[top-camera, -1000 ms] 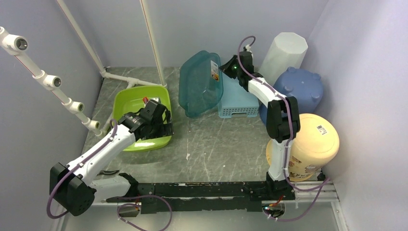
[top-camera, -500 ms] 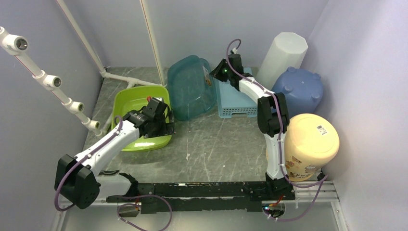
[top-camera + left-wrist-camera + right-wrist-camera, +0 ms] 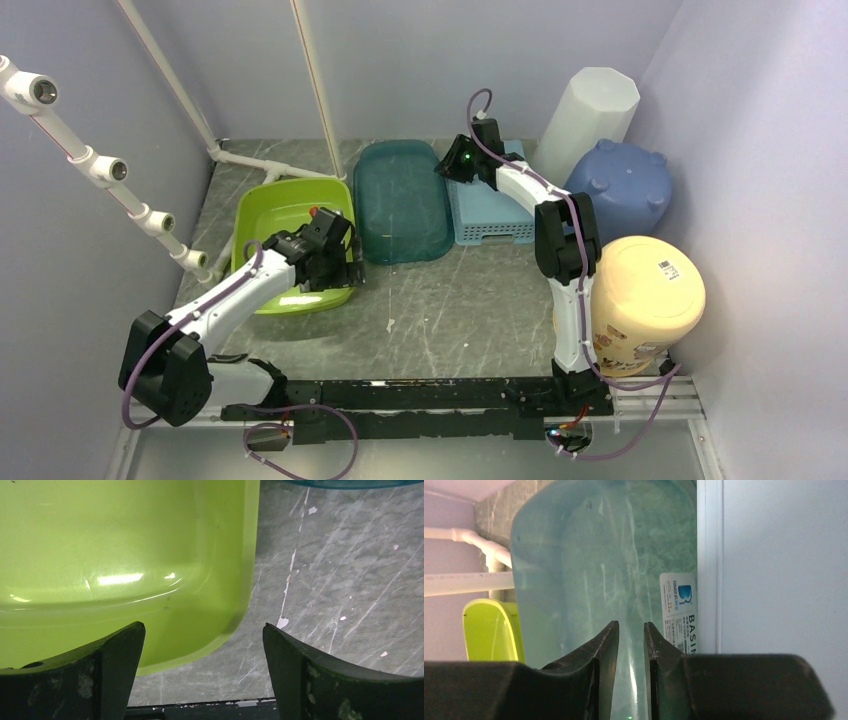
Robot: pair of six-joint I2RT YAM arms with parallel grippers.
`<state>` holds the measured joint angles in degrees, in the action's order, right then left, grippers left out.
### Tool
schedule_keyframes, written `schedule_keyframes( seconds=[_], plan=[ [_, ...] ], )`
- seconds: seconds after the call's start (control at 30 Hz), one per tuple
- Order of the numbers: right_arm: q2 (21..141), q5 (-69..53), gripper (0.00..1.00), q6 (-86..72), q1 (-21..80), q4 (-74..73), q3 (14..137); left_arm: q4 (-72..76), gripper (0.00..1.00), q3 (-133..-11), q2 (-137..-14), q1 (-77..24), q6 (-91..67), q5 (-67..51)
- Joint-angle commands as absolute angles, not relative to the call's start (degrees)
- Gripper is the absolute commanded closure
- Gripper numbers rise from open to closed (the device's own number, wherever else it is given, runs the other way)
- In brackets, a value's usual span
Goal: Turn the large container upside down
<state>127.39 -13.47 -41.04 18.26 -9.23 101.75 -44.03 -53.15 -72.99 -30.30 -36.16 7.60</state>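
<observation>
The left gripper [image 3: 200, 630] hovers wide open and empty over the near right corner of the green tub [image 3: 275, 210], apparently parked out of the way. Just right of the tub, the teal basin [image 3: 403, 205] lies flat on the table [image 3: 450, 300], seemingly mouth down, so the flip looks nearly done. The right gripper [image 3: 631, 625] is at its far right edge, opening from a thin slit, apparently having just let go of the rim. A white label [image 3: 679, 610] reads "BASIN" under a blue logo; its smaller print is illegible.
</observation>
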Motion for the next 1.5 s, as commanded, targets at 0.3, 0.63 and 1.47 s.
schedule_keyframes(
  seconds=[0.3, 0.63, 1.47],
  plan=[
    [108.11, -20.33, 0.5, -31.01, 20.87, -14.59, 91.27, -41.86, 0.11, -52.18, -75.96, -30.06, -33.45, 6.72],
    [92.08, -22.77, 0.47, -33.38, 25.27, -10.83, 69.13, -43.59, 0.47, -53.65, -78.07, -30.04, -32.99, 6.76],
    [75.86, -27.08, 0.41, -39.43, 26.48, -10.58, 55.89, -56.55, 0.97, -62.87, -61.67, -30.04, -33.27, 11.0]
  ],
)
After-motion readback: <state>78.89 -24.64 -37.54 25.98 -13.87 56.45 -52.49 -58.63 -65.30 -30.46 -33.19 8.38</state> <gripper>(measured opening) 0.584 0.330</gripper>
